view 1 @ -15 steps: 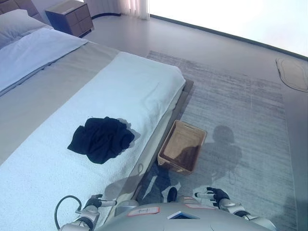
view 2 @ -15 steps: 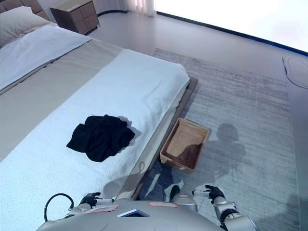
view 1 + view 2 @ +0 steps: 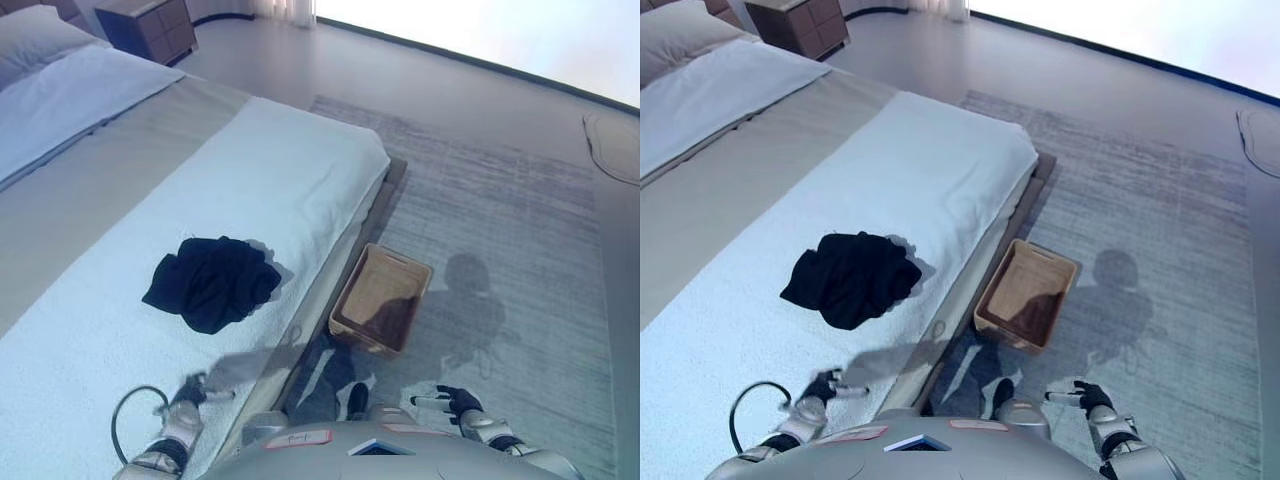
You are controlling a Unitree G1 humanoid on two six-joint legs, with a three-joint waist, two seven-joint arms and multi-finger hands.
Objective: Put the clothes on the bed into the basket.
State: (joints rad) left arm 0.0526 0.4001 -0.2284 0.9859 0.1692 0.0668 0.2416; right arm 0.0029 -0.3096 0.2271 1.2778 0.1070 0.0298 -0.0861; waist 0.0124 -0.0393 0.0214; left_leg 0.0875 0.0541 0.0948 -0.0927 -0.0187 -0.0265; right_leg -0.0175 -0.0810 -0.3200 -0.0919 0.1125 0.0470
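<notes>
In the left eye view, the left hand (image 3: 188, 392) is at the lower left, over the white bed cover (image 3: 260, 180). It looks blurred, so I cannot tell how its fingers stand. The black clothes (image 3: 212, 283) lie crumpled at left of centre, apart from it.

In the right eye view, the right hand (image 3: 1080, 395) at the lower right has relaxed fingers and holds nothing. The basket (image 3: 1028, 295) stands on the grey rug (image 3: 1160, 230), just beside the bed.

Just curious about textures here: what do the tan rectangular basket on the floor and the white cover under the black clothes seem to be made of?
The tan rectangular basket looks woven, perhaps wicker or seagrass: matte walls with a fine ribbed grain. The white bed cover looks like soft nubbly fabric, terry or fleece, by its pebbled matte surface. The black clothes crumple like limp cloth.
</notes>
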